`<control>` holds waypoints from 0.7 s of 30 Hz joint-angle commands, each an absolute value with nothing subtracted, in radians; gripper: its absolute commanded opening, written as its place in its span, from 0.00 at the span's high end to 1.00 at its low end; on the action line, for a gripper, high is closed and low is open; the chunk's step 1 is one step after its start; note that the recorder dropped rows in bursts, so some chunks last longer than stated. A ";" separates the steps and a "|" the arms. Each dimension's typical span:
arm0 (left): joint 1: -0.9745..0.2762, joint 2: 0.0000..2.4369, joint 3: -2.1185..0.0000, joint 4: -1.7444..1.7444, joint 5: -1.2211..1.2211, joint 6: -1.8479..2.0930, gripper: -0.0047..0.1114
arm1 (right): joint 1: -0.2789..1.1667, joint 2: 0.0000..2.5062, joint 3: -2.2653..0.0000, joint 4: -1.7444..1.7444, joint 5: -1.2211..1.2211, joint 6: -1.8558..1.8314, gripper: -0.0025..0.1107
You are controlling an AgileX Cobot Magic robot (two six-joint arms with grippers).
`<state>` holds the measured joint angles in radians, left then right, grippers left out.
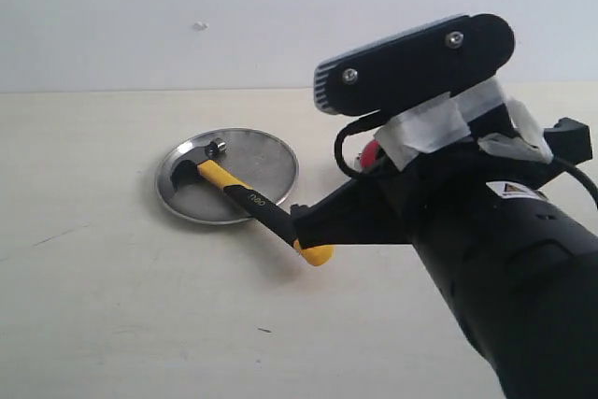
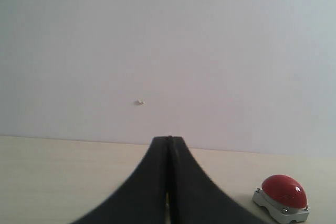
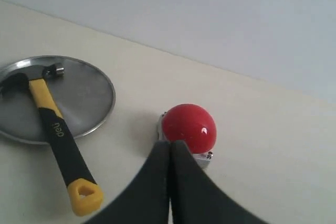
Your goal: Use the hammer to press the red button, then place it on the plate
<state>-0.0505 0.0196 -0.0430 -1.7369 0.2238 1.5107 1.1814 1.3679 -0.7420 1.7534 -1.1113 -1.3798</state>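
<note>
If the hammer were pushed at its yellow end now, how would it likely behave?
The hammer looks rigid and head-heavy, with a dark metal head on a slim handle, so it would probably pivot about the head. Its handle crosses the plate rim, so a push might rock or shift the shiny, light-looking plate. The rubber grip likely resists slipping.

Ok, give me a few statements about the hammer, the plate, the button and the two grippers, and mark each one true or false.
1. The head of the hammer rests on the plate. True.
2. The whole hammer lies inside the plate. False: its handle sticks out past the rim, over the table.
3. The right gripper holds the hammer. False: it is shut on nothing, and the hammer lies apart from it.
4. The red button sits on the table beside the plate, not on it. True.
5. The left gripper is open. False: it is shut.
</note>
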 commanded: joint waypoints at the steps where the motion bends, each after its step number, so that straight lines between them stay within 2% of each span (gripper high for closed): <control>1: -0.050 0.017 -0.037 -1.744 0.221 1.509 0.96 | 1.171 1.322 -0.722 1.744 -1.116 -1.331 0.98; 4: -0.050 0.017 -0.037 -1.744 0.221 1.509 0.96 | 1.099 1.256 -0.685 1.710 -0.904 -1.371 0.98; 7: -0.050 0.017 -0.037 -1.744 0.221 1.509 0.96 | 0.966 1.167 -0.638 1.598 -0.604 -1.422 0.98; 12: -0.050 0.017 -0.037 -1.744 0.221 1.509 0.96 | 0.647 0.998 -0.563 1.505 -0.126 -1.457 0.98; 17: -0.050 0.017 -0.037 -1.744 0.221 1.509 0.96 | 0.297 0.779 -0.482 1.481 0.147 -1.455 0.98; 21: -0.050 0.017 -0.037 -1.744 0.221 1.509 0.96 | 0.096 0.563 -0.410 1.449 0.159 -1.455 0.98</control>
<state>-0.0505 0.0196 -0.0430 -1.7369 0.2238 1.5107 0.1978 0.6836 -0.4471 1.4862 0.1168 -1.4485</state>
